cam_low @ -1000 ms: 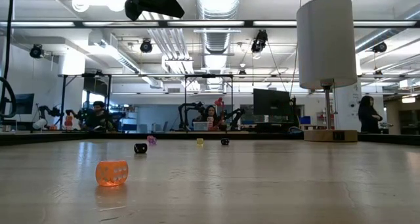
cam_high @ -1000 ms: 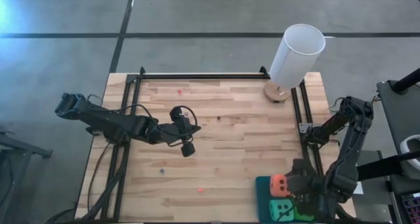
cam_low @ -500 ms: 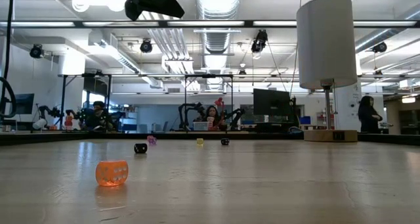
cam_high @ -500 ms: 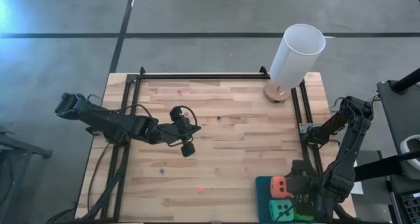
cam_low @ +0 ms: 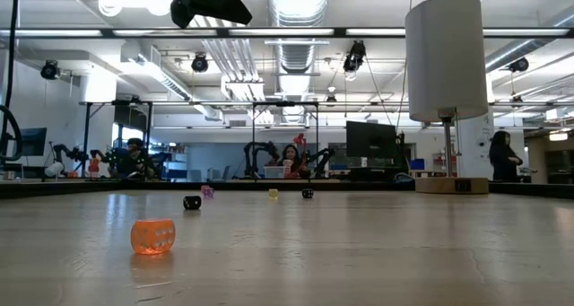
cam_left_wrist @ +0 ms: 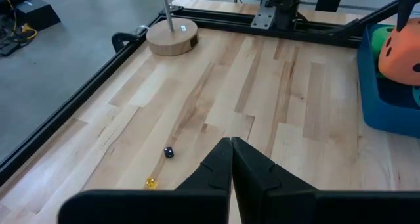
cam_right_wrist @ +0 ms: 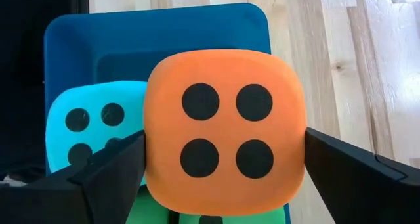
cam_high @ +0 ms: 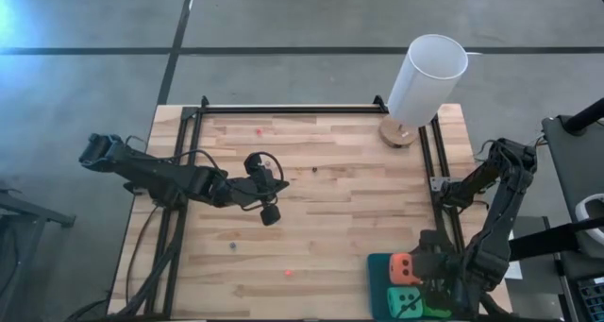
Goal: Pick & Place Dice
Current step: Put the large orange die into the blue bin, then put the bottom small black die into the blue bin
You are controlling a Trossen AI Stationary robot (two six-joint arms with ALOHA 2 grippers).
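Right tool: the right tool (cam_right_wrist: 223,165) sits over the blue tray (cam_high: 377,265) at about 5 o'clock on the surface (cam_high: 321,171), fingers spread wide on either side of the orange-red die (cam_right_wrist: 224,132); whether they touch its flanks I cannot tell.
Left tool: the left tool (cam_left_wrist: 231,152) waits around 9 o'clock, mid-surface, fingers pressed together on nothing.
Dice: the orange-red die shows four pips and rests on top of the others in the tray; a turquoise die (cam_right_wrist: 88,122) lies beside it, and a green die (cam_high: 406,301) below; a second green one is only a sliver at the frame edge.
Other things: a white cylinder (cam_high: 427,78) on a wooden disc base (cam_left_wrist: 172,37) stands at 1 o'clock; tiny dice lie scattered mid-surface, among them a black one (cam_left_wrist: 168,152) and a yellow one (cam_left_wrist: 151,182).
Risk: I reckon the orange-red die is perched, not seated; a finger brushing it as the tool lifts away could tip it over the tray wall onto the surface.
Risk, second: soft foam may cling to a finger pad and get dragged up.
Writing: none readable anywhere.
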